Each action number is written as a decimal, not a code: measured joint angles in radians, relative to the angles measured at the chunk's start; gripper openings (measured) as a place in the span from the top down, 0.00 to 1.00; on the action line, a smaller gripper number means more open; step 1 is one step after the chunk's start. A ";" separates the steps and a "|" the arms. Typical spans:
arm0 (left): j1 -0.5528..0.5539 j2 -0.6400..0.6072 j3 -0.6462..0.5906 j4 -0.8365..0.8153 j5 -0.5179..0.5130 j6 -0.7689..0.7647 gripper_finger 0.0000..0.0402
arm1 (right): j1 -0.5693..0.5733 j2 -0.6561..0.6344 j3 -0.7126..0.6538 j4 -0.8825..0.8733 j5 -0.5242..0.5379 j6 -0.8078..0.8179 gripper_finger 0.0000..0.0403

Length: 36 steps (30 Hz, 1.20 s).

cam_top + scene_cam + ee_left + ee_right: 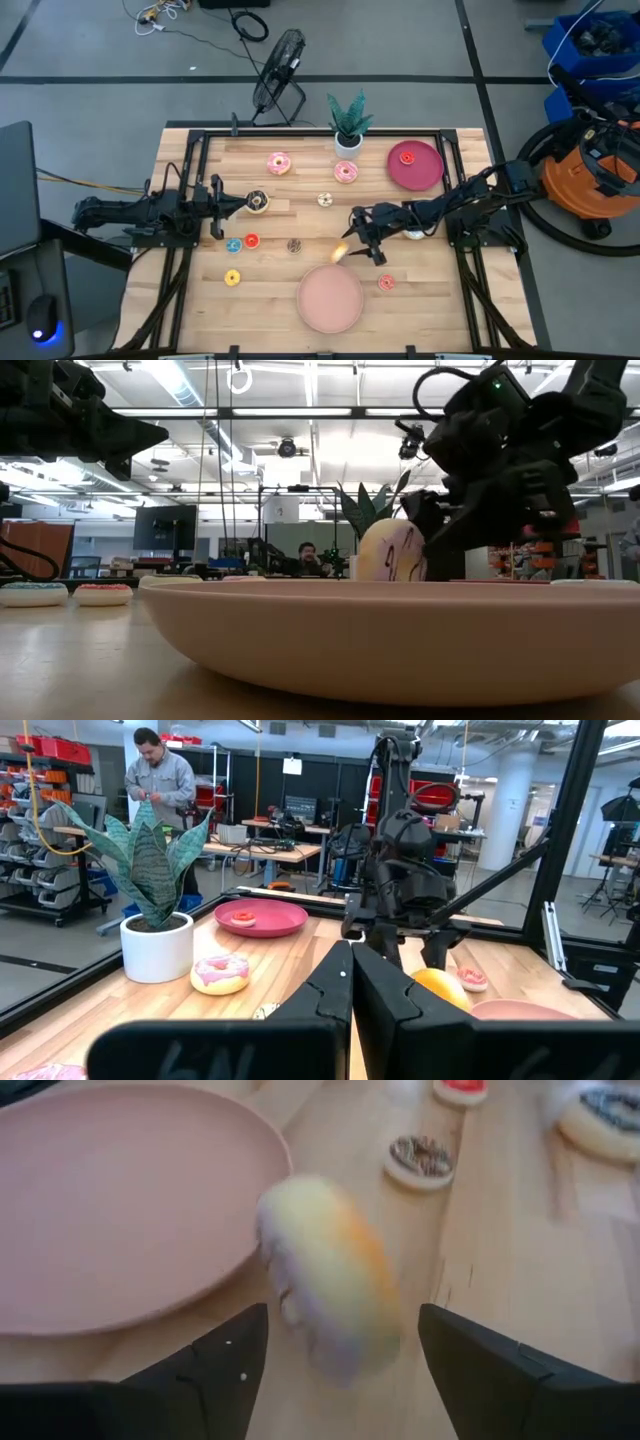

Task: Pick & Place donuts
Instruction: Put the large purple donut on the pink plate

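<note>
Seen from above, my right gripper point(362, 246) hangs open just off the far rim of the pink plate point(330, 300). In the right wrist view a blurred yellow-orange donut point(330, 1285) stands on edge between the open gripper's point(340, 1342) spread fingers, clear of both, beside the plate point(110, 1200). The low view shows that donut point(390, 552) behind the plate rim point(400, 630). My left gripper point(228, 205) is shut and waits at the table's left, its tips short of a chocolate donut point(258, 202). A red donut point(406, 156) lies on the dark red plate point(425, 172).
Other donuts lie flat on the wood: two pink point(279, 163) point(346, 172), blue point(233, 245), red point(251, 240), small chocolate point(294, 245), yellow point(232, 277), red point(386, 283). A potted plant point(348, 125) stands at the far edge. A person point(160, 780) stands beyond the table.
</note>
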 joint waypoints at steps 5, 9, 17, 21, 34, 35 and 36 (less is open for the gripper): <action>0.000 0.000 0.000 0.000 0.000 0.000 0.97 | -0.010 0.015 0.038 -0.004 -0.061 -0.048 0.34; 0.000 0.000 0.000 0.000 0.000 0.000 0.97 | -0.014 0.061 0.062 -0.027 -0.097 -0.065 0.39; 0.000 0.000 0.000 -0.001 0.000 -0.001 0.97 | -0.019 0.059 0.111 -0.090 -0.101 -0.065 0.67; 0.000 0.000 0.000 -0.002 0.000 -0.002 0.97 | -0.019 0.015 0.182 -0.249 -0.064 -0.054 0.81; -0.001 0.000 0.000 0.017 0.000 -0.026 0.97 | 0.034 0.066 0.466 -0.517 -0.274 0.426 0.92; -0.003 0.000 0.000 0.019 0.000 -0.031 0.97 | 0.046 0.087 0.479 -0.507 -0.283 0.470 0.92; -0.005 0.000 0.000 0.019 0.000 -0.036 0.97 | 0.057 0.111 0.489 -0.503 -0.294 0.508 0.92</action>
